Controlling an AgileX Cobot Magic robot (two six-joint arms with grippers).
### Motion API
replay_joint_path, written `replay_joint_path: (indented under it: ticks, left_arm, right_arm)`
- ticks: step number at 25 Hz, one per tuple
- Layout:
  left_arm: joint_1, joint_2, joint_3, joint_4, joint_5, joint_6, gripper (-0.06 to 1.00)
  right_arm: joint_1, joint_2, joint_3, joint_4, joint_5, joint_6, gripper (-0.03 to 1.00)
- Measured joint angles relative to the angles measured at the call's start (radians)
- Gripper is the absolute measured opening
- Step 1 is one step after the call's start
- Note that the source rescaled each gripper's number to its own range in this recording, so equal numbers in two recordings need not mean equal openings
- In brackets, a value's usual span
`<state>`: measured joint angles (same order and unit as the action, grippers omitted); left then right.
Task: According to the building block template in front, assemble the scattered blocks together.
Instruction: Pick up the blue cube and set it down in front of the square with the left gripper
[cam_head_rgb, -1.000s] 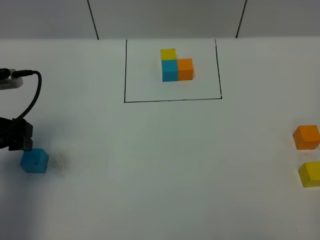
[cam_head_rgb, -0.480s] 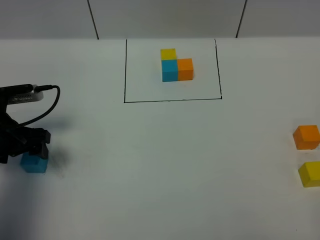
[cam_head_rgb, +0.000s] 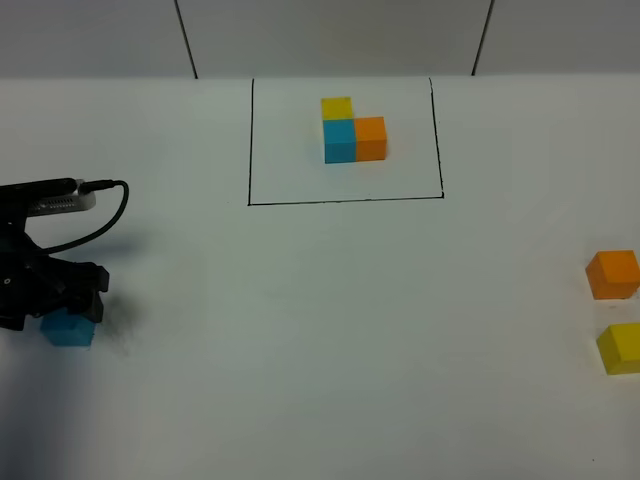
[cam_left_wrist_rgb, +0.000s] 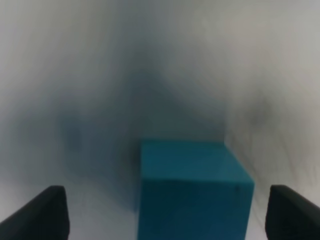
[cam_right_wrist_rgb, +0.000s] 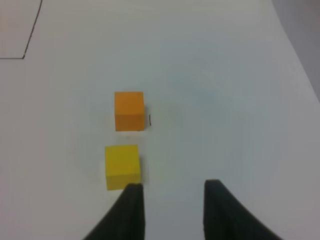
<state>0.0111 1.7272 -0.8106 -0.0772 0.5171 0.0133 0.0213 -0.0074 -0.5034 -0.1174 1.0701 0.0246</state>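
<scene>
Blue cube (cam_left_wrist_rgb: 192, 180) sits off-centre between the left tool's (cam_left_wrist_rgb: 170, 215) spread, empty jaws, so closing might shove it askew.

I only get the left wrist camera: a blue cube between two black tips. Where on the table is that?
Observer: The sky-blue cube sits near the left edge of the table, well away from the black-framed template.
Operator: Are there other loose cubes?
Observer: Yes, an orange cube and a yellow cube lie apart near the right edge.
Operator: And the other arm?
Observer: Its jaws are empty, and the yellow cube lies close in front of them.
</scene>
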Motion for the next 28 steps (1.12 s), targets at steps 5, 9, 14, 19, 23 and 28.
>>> replay_joint_path:
  ticks: [5,9,14,19,23,28]
  left_arm:
    - [0.000,0.000,0.000,0.000,-0.010,0.000,0.79]
    - [0.000,0.000,0.000,0.001,-0.010,0.000,0.79]
    - [0.000,0.000,0.000,0.006,-0.010,0.000,0.75]
    - [0.000,0.000,0.000,0.012,-0.009,0.000,0.62]
    - [0.000,0.000,0.000,0.022,-0.005,0.000,0.49]
    - [0.000,0.000,0.000,0.023,-0.001,0.000,0.16]
  right_arm:
    - [0.000,0.000,0.000,0.000,0.000,0.000,0.00]
    - [0.000,0.000,0.000,0.000,0.000,0.000,0.00]
    - [0.000,0.000,0.000,0.000,0.000,0.000,0.00]
    - [0.000,0.000,0.000,0.000,0.000,0.000,0.00]
    - [0.000,0.000,0.000,0.000,0.000,0.000,0.00]
    - [0.000,0.000,0.000,0.000,0.000,0.000,0.00]
